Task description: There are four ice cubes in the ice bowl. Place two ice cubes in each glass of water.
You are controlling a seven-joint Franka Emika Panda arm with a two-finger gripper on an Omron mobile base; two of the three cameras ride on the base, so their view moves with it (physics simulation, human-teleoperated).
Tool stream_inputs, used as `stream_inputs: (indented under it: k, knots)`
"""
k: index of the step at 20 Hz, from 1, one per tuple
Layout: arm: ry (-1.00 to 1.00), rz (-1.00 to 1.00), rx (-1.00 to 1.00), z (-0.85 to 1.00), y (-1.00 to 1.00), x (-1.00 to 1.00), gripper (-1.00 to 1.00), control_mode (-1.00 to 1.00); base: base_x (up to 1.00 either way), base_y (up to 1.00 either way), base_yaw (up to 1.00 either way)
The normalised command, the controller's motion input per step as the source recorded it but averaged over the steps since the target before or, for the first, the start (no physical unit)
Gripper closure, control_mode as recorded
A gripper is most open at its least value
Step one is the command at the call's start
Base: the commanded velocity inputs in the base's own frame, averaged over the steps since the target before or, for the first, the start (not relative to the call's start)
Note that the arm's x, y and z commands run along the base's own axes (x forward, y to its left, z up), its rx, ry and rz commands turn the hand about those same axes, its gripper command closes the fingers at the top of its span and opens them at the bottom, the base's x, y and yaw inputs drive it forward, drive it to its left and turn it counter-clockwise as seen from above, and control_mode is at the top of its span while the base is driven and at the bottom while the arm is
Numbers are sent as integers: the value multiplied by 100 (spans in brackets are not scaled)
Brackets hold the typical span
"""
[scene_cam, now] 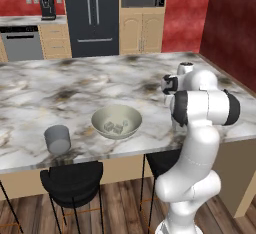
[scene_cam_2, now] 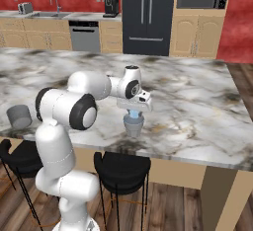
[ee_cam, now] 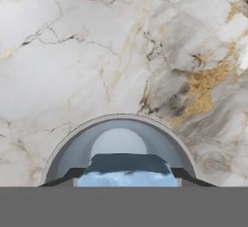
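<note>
My gripper (scene_cam_2: 133, 112) hangs just above one grey glass of water (scene_cam_2: 133, 127) near the island's front edge, shut on a pale bluish ice cube (scene_cam_2: 133, 113). In the hand view the ice cube (ee_cam: 127, 176) sits between the fingertips, right over the open mouth of the glass (ee_cam: 72, 146). The cream ice bowl (scene_cam: 101, 116) stands left of the arm with more ice cubes (scene_cam: 119, 127) lying in it. The other grey glass (scene_cam: 57, 139) stands left of the bowl, also seen at the far left as a glass (scene_cam_2: 19, 116). My own arm hides the gripper in the left base view.
The marble island counter (scene_cam: 60, 90) stretches wide behind the bowl. Black bar stools (scene_cam_2: 121, 168) stand under its front edge. Cabinets, a dark fridge (scene_cam: 92, 15) and a dishwasher line the far wall.
</note>
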Motion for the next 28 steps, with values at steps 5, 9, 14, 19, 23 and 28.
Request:
stream_inputs:
  k: [5, 9, 14, 19, 23, 28]
  knots:
    - [2, 0, 0, -22, 0, 0, 100, -100, 0, 0, 0]
    - [1, 0, 0, -15, 0, 1, 100, -100, 0, 0, 0]
    - [0, 0, 0, -9, 0, 8, 100, -100, 0, 0, 0]
    - [1, 0, 1, -1, 0, 8, -100, -100, 0, 0, 0]
    - [-1, 0, 0, 12, 0, 0, -100, -100, 0, 0, 0]
    - [-7, 0, 0, 65, 0, 0, -100, -100, 0, 0, 0]
